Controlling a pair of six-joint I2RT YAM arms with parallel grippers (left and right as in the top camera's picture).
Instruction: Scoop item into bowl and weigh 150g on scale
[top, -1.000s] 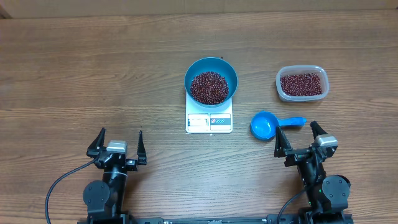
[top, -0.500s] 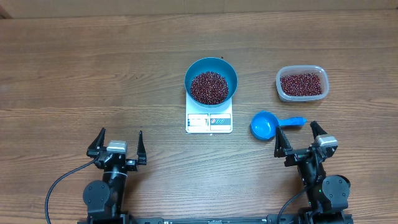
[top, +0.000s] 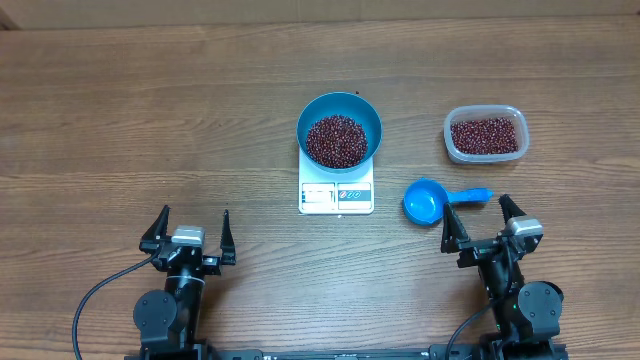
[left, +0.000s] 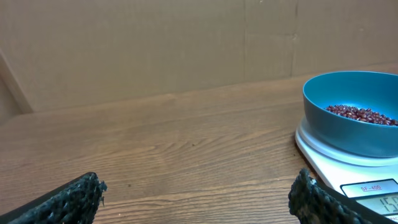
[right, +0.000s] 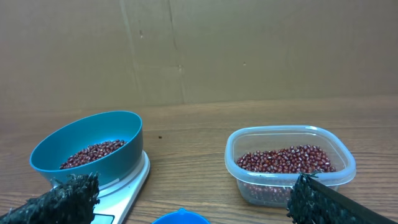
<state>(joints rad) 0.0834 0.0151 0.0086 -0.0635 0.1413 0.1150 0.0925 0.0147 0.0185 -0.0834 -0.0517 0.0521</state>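
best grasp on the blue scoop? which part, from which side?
Probably the handle of the scoop: it lies flat, pointing right from the round cup, and looks narrow enough to pinch. Come from above with the open right gripper, which sits just beside it, jaws across the handle's width.
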